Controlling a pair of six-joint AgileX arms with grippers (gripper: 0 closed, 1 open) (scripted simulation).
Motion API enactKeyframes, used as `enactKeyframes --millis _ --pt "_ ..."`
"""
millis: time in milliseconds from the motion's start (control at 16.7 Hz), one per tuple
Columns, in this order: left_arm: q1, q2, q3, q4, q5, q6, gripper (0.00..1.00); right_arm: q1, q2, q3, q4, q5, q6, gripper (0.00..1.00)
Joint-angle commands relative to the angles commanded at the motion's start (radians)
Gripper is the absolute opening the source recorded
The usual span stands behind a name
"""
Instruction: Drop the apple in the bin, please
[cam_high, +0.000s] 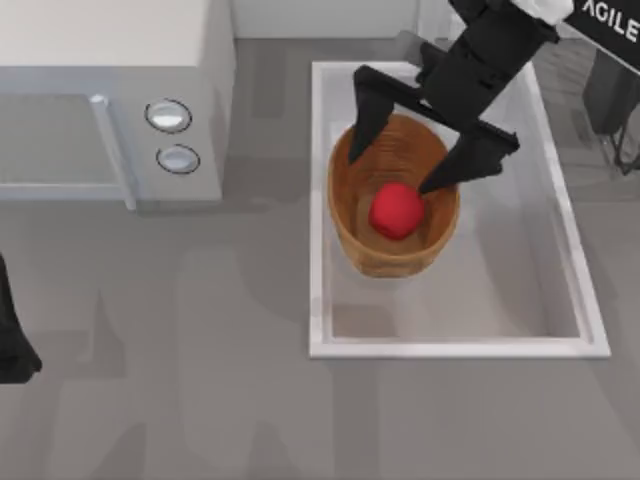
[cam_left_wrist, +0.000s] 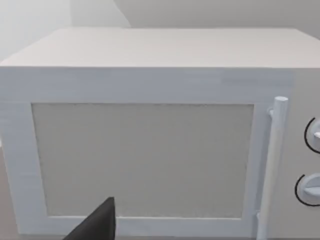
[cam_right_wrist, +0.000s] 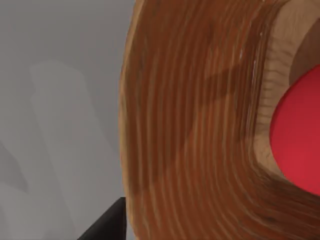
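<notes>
Grey table (cam_high: 200, 400) seen from above, carrying a white microwave (cam_high: 110, 100) at the left and a shallow white rectangular basin (cam_high: 560, 300) at the right. Inside the basin stands the bin (cam_high: 345, 215) — an oval, orange-brown ribbed basket, set toward the basin's far left part. The apple (cam_high: 396, 210), round and bright red, rests on the bin's flat bottom, touching neither finger of the right gripper (cam_high: 395, 165). That gripper hangs above the bin with its jaws spread wide and empty: one fingertip over the bin's left rim, the other just beside the apple on its right. The right wrist view shows the bin's ribbed inner wall (cam_right_wrist: 200, 125) and part of the apple (cam_right_wrist: 300, 135). The left arm (cam_high: 12, 340) is parked at the table's left edge; its wrist view faces the microwave door (cam_left_wrist: 142, 160) and handle (cam_left_wrist: 272, 165) — whether its jaws are open or closed cannot be told.
</notes>
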Motion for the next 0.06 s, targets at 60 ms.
enactKeyframes --millis 60 --pt "0.000 0.000 0.000 0.000 0.000 0.000 1.00 0.000 0.000 0.000 0.000 0.000 0.000 1.00"
